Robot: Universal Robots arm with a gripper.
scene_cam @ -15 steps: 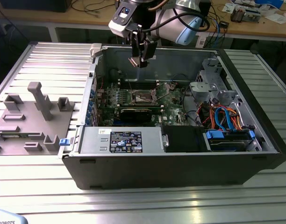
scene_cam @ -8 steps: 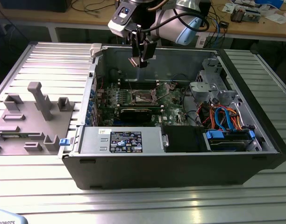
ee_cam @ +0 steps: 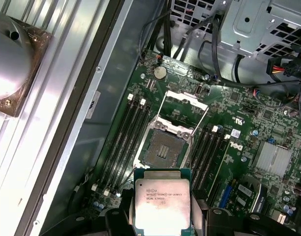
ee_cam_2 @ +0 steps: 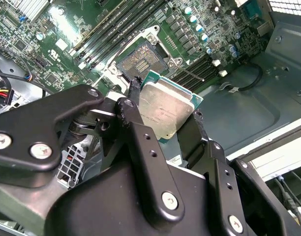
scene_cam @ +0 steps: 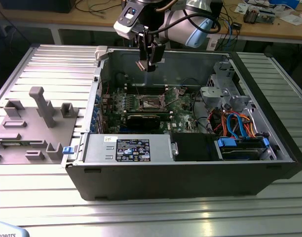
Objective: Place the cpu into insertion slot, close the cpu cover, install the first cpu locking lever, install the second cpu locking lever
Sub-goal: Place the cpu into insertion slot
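Note:
My gripper [scene_cam: 148,63] hangs above the open computer case, shut on the cpu [scene_cam: 142,65]. The cpu [ee_cam_2: 167,110] is a pale silver square with a green rim, clamped by its edges between the black fingers [ee_cam_2: 133,115]. In the first wrist view the cpu [ee_cam: 162,199] hovers just short of the bare insertion slot [ee_cam: 164,150], apart from it. The insertion slot [scene_cam: 152,102] sits mid-motherboard. The cpu cover [ee_cam: 186,105], a silvery open frame, is swung back on its hinge past the slot. Thin locking levers [scene_cam: 164,92] stand raised beside the slot.
Memory slots [ee_cam: 126,132] flank the socket on both sides. A grey drive cage [scene_cam: 225,89] and coloured cables [scene_cam: 237,123] fill the case's side at the exterior view's right. A power supply [scene_cam: 131,148] lies at the front. A grey fixture block [scene_cam: 32,128] stands outside the case.

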